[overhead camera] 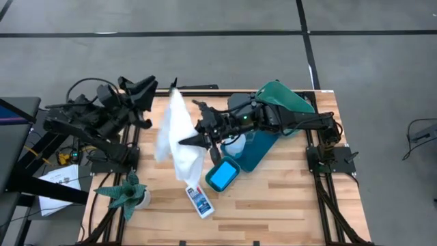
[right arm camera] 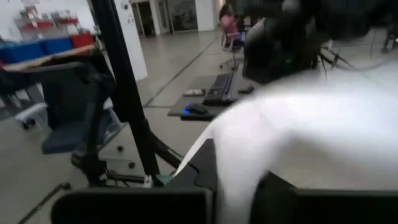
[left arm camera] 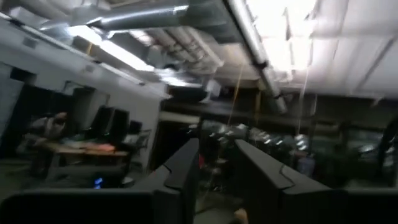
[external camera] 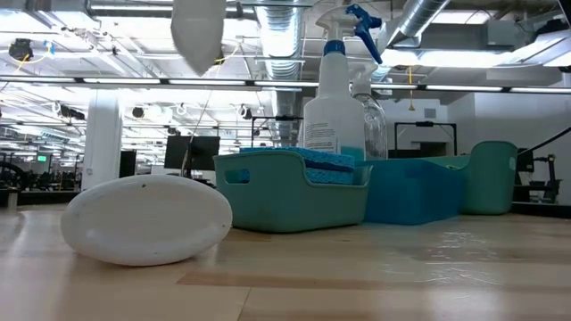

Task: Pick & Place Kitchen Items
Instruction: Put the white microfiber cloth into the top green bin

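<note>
Nearest the low camera, a small blue-labelled white bottle [external camera: 147,220] lies on its side on the wooden worktop [external camera: 375,276], its rounded end facing the lens. From above it sits close to the front edge [overhead camera: 199,200], with the green spiky plant [overhead camera: 126,193] off to its left, near the corner.

Just behind the bottle stands a small teal basket [external camera: 268,201] with a blue sponge [external camera: 321,160] in it; from overhead the sponge [overhead camera: 221,176] fills most of the basket. Behind the basket rise the white spray bottle [external camera: 332,98] with its blue trigger and, beside it, a clear plastic bottle [external camera: 375,125]. A blue bin [external camera: 415,189] and, further right, a rounded teal container [external camera: 492,178] follow at the back.

Above the middle of the worktop the right hand [overhead camera: 191,140] is pressed together on the white cloth [overhead camera: 179,137], pinching it clear of the wood, so that it hangs in a long fold; its lower end drops towards the lying bottle and its upper corner reaches towards the back edge. In the right wrist view the cloth [right arm camera: 298,130] spills across that hand [right arm camera: 239,186].

Farthest back, at the rear left corner, the left hand [overhead camera: 147,89] is raised just beside the cloth's upper corner, its fingers [left arm camera: 186,171] parted, with nothing between them.
</note>
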